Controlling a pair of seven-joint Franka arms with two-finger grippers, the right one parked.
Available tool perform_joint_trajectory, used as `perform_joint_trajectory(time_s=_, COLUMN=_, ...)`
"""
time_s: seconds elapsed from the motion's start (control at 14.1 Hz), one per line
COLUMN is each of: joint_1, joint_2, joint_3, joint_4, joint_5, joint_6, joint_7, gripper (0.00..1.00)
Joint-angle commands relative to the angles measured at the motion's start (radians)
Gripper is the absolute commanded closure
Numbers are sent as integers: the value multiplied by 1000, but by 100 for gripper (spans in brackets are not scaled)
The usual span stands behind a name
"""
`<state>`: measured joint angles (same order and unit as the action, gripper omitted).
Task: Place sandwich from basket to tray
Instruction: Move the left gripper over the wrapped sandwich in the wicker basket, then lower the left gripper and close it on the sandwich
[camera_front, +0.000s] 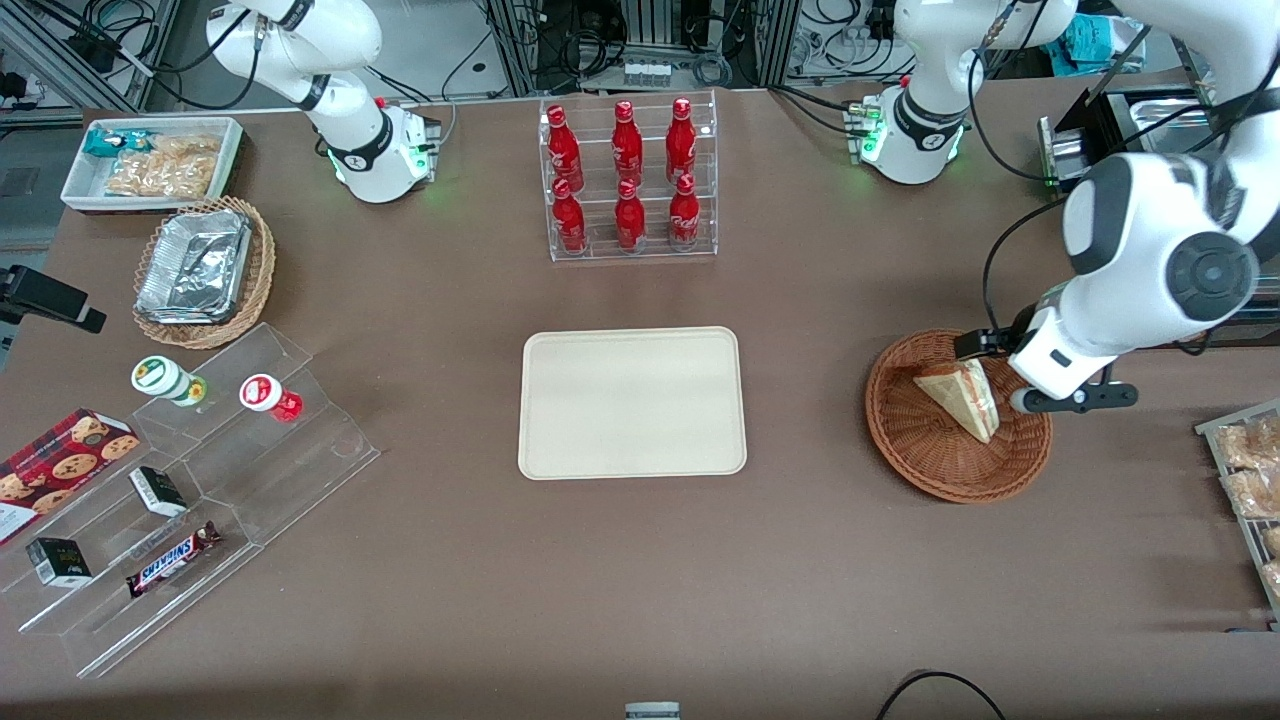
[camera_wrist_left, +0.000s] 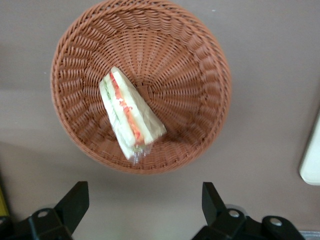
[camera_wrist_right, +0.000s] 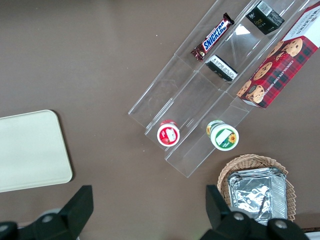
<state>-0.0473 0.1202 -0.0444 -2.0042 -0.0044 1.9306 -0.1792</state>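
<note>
Sandwich wedge (camera_wrist_left: 131, 114) of white bread in clear wrap lies inside the round reddish-brown wicker basket (camera_wrist_left: 210, 65). It looks light, soft and slippery; hold gently across the bread faces. Released gripper (camera_wrist_left: 145, 205) hovers above the basket, holding nothing.

Even overhead light, perhaps slightly soft.

The front view looks down over the whole table (camera_front: 640, 600). The left wrist view looks straight down, close above the basket (camera_wrist_left: 210, 65), which both views share (camera_front: 905, 440).
</note>
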Motion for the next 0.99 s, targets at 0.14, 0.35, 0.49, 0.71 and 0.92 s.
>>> perform_joint_trajectory(time_s=0.14, joint_1=0, joint_2=-30, joint_3=5, joint_4=-146, joint_5=-3, joint_6=193, joint_7=-340, gripper=0)
perform_joint_trajectory(time_s=0.35, joint_1=0, joint_2=-13, joint_3=23, joint_4=-226, joint_5=-8, joint_6=353, joint_7=-555, gripper=0)
perform_joint_trajectory(time_s=0.49, joint_1=0, joint_2=16, joint_3=29, joint_4=-229, joint_5=-9, joint_6=389, joint_7=-685, gripper=0)
perform_joint_trajectory(time_s=0.71, joint_1=0, joint_2=64, joint_3=31, joint_4=-229, joint_5=-11, joint_6=413, joint_7=-752, gripper=0)
perform_joint_trajectory(time_s=0.92, joint_1=-2, joint_2=133, joint_3=31, joint_4=-228, joint_5=-11, joint_6=456, joint_7=-830, gripper=0)
